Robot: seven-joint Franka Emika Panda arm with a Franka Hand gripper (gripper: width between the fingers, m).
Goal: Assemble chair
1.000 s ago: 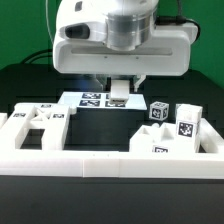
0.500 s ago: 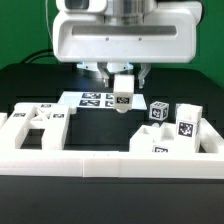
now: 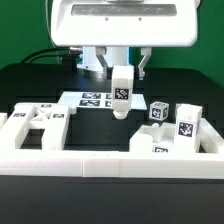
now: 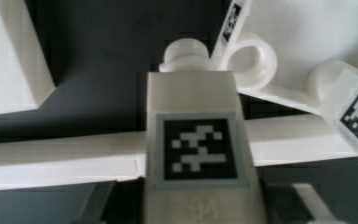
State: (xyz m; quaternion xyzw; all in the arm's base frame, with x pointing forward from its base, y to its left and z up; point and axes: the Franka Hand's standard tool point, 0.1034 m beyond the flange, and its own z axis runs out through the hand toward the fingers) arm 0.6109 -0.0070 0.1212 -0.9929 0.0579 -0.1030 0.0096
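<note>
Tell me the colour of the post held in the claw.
The post is matte white with a black-and-white square tag; wrist view shows it best.

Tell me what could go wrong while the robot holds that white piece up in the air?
1. The gripper pinches the white post only near its top, so it might slip out and drop around the marker board.
2. The loose chair parts sit close by on the exterior view's right, and a low sideways move could knock them.
3. If the post tilts in the grip, joining it to another part could go crooked.
</note>
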